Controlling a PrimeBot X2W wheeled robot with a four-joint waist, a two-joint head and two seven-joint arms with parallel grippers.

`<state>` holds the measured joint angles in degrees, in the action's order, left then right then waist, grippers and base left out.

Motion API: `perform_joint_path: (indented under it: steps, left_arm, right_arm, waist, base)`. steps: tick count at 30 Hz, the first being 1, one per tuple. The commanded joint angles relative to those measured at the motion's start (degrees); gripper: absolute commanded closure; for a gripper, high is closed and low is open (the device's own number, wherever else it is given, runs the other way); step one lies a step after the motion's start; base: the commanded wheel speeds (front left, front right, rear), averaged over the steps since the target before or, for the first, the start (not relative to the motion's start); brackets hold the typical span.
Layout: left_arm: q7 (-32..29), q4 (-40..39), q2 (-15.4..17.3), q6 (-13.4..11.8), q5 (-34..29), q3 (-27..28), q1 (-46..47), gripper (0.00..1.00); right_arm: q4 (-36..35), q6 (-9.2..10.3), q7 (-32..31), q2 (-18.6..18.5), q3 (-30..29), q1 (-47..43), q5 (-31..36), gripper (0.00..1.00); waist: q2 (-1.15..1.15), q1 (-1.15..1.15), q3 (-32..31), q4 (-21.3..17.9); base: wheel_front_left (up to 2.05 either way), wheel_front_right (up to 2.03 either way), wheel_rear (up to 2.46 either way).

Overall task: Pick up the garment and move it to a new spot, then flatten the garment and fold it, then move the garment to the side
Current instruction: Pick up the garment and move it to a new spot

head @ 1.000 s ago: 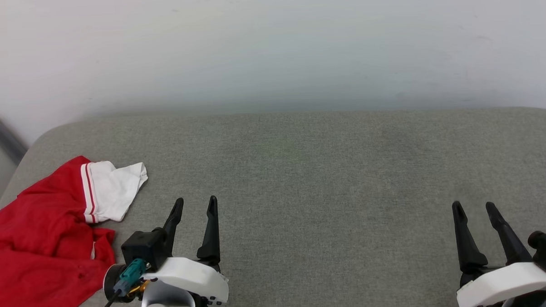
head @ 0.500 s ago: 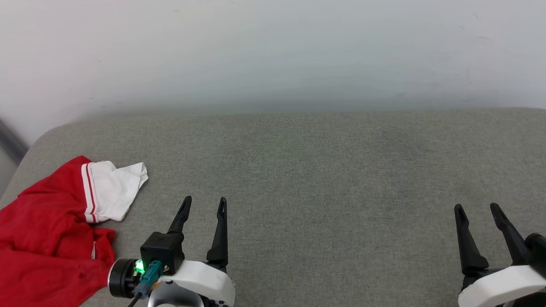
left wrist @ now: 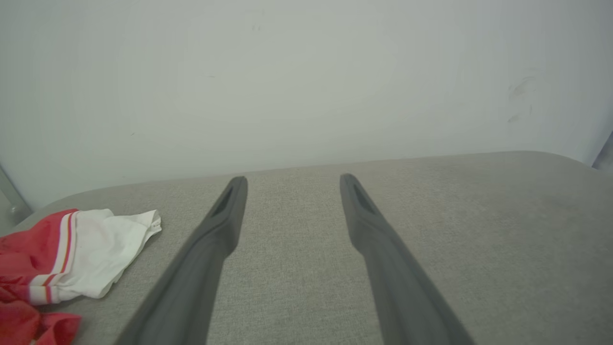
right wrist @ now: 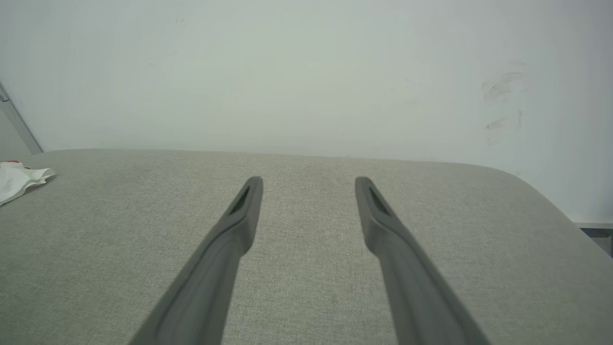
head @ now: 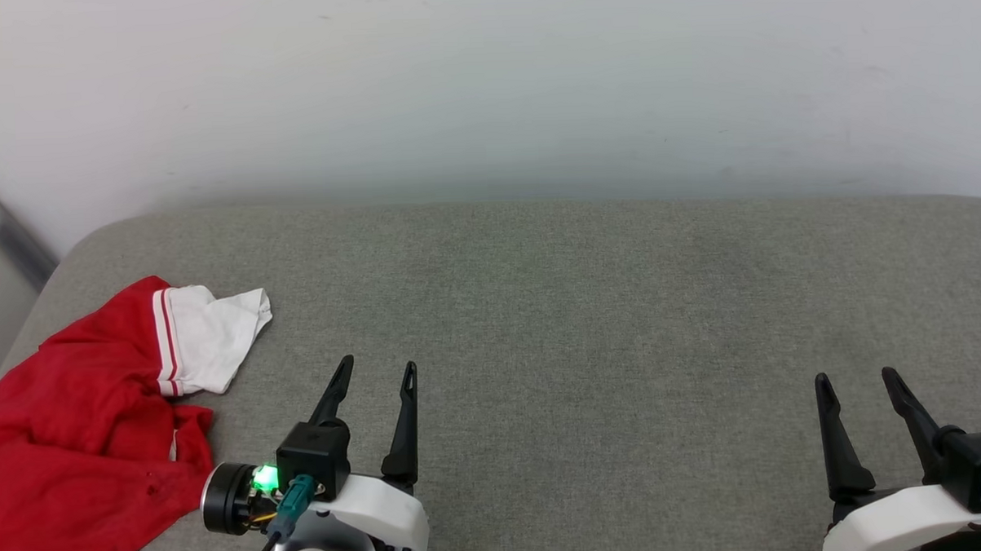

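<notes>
Garment [head: 64,437], one, on cushion [head: 581,305]; left end effector [head: 378,362] and right end effector [head: 855,375], two, wide, empty.

The left gripper [left wrist: 292,178] holds its two dark jaws spread wide, with only bare grey fabric of the padded bench [left wrist: 479,230] showing between them. To the left of the jaws, apart from them, the garment [left wrist: 72,258] lies crumpled on the bench, its white sleeve [left wrist: 112,244] with red-striped trim nearest the jaws and the red cloth farther left. Beyond the jaw tips rises a pale wall [left wrist: 306,72].
</notes>
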<state>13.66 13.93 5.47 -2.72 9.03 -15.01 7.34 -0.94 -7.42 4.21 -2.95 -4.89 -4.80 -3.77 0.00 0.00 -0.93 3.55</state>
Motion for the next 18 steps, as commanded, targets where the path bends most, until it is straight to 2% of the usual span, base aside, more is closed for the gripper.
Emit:
perform_joint_path:
  steps: [1, 13, 18]
  left_arm:
    - [0.42, 0.06, 0.05, -0.19, -1.15, -0.23, 0.63, 0.00]
    - [1.69, 1.88, -0.54, -0.21, -4.78, -0.34, 1.23, 0.00]
    - [1.62, 2.49, -0.84, 0.05, -3.93, 0.28, 1.10, 0.00]
  right_arm:
    - [-0.36, -0.09, 0.47, 0.11, -0.08, -0.57, 1.14, 0.00]
    - [0.08, -0.06, 1.86, 0.12, -0.42, -0.35, 4.37, 0.00]
    - [0.59, -0.06, 1.99, 0.12, -0.37, 0.13, 3.25, 0.00]
  waist:
    - [0.00, 0.00, 0.00, 0.01]
    - [0.00, 0.00, -0.05, 0.16]
    - [0.00, 0.00, -0.03, 0.14]
  base:
    - [0.00, 0.00, 0.00]
    - [0.00, 0.00, 0.00]
    - [0.00, 0.00, 0.00]
